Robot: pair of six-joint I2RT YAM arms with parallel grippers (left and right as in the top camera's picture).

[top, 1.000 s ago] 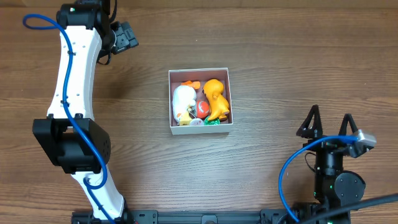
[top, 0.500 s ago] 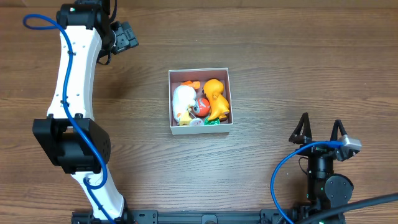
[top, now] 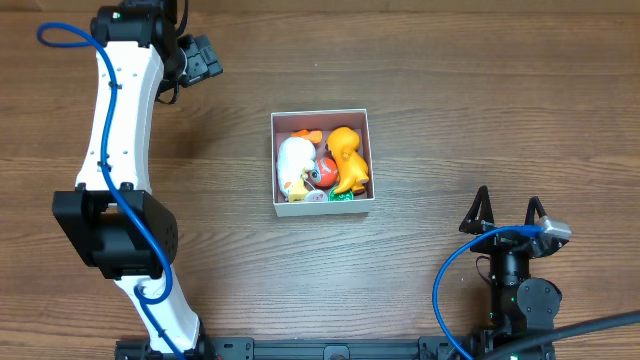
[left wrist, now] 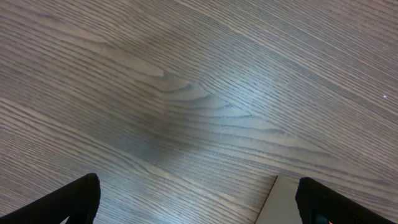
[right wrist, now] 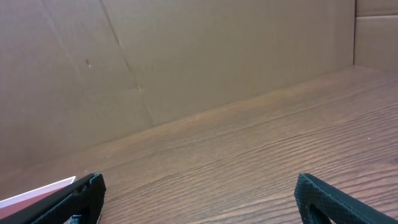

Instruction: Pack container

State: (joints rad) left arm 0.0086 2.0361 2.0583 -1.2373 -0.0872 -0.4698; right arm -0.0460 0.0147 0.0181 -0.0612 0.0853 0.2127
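The right end effector hangs near the counter's front right edge, its fingers spread wide and holding nothing. The left end effector, at the far left, is likewise wide open and empty over bare wood. Well apart from both, the container sits mid-counter. It holds a white toy on the left and an orange toy on the right, with a small red piece between them and a green piece at the front wall. Markings on the red piece are too small to read.
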